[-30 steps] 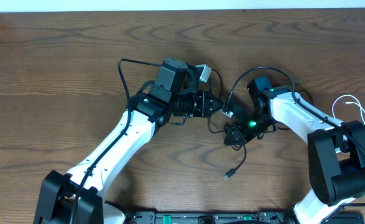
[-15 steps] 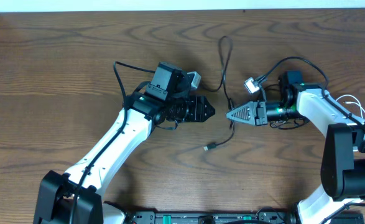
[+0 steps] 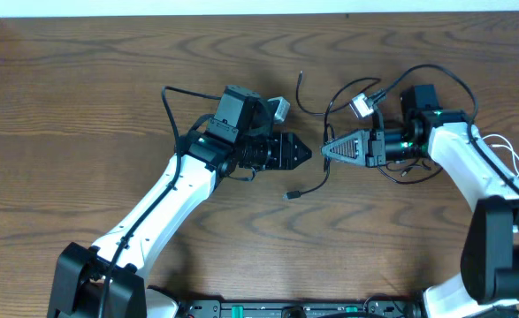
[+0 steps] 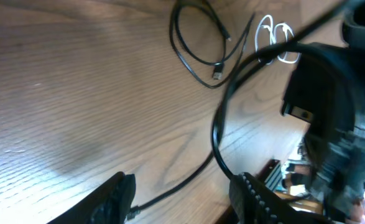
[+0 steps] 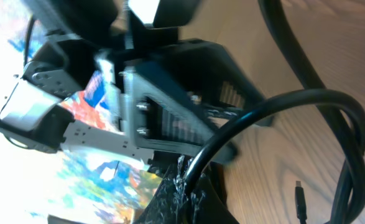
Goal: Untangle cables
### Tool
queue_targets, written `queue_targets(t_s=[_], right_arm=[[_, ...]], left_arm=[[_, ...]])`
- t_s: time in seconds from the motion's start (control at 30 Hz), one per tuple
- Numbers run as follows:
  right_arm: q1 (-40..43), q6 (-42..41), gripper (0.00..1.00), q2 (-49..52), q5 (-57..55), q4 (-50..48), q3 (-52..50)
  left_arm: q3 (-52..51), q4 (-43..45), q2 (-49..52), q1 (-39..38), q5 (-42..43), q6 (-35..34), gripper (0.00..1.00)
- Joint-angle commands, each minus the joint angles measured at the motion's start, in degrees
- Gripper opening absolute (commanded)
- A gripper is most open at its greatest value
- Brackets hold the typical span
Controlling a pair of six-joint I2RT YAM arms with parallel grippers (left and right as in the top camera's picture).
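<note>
A thin black cable (image 3: pixel 327 172) runs from a free end at the far middle, through my right gripper (image 3: pixel 324 150), down to a small plug near the table's middle. My right gripper is shut on this black cable; the right wrist view shows it pinched between the jaws (image 5: pixel 188 185), with the plug (image 5: pixel 300 200) lying on the wood. My left gripper (image 3: pixel 301 152) is open, tip to tip with the right one. In the left wrist view (image 4: pixel 182 202) the black cable (image 4: pixel 216 127) passes below its spread fingers. A white cable (image 3: pixel 507 152) lies coiled at the far right edge.
The left wrist view shows a second thin black cable loop (image 4: pixel 194 53) with a plug end and the white cable (image 4: pixel 274 38) behind it. The wooden table (image 3: pixel 109 88) stretches left and back. The arms' own thick black cables arch over both wrists.
My right gripper lifted out of the tangle, swung right, then moved slightly farther back with the black cable, dragging its far end nearer. The plug slid left. My left gripper barely moved.
</note>
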State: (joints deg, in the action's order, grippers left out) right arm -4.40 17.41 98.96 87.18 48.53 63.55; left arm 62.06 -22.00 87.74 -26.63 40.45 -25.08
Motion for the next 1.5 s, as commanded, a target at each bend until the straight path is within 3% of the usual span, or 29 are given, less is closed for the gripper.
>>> queue_targets(t_s=[0.0,0.23,0.47,0.87,1.2,1.43,1.47], right_arm=[[-1.3,-2.5,0.01,-4.2,2.3,-0.7,2.3],[-1.6,-5.6,0.01,-6.0,2.3,-3.1,2.3],[-1.7,-6.3,0.01,-6.0,2.3,-3.1,2.3],[-1.7,-6.3,0.01,-6.0,2.3,-3.1,2.3],[-1.7,-6.3,0.01,-6.0,2.3,-3.1,2.3],[-1.7,-6.3,0.01,-6.0,2.3,-3.1,2.4],[-1.7,-6.3,0.01,-6.0,2.3,-3.1,2.3]], left_arm=[[0.0,2.8,-1.0,0.2,4.7,-1.9,0.52],[0.1,9.6,-1.0,0.2,10.4,-5.8,0.48],[0.0,12.0,-0.9,-0.2,10.5,-8.7,0.42],[0.0,13.0,0.3,-3.7,0.5,-10.8,0.39],[0.0,15.7,4.0,-3.7,-0.4,-11.2,0.37],[0.0,16.4,4.0,-3.7,-1.2,-10.8,0.08],[0.0,16.4,4.0,-3.7,-1.0,-10.8,0.08]])
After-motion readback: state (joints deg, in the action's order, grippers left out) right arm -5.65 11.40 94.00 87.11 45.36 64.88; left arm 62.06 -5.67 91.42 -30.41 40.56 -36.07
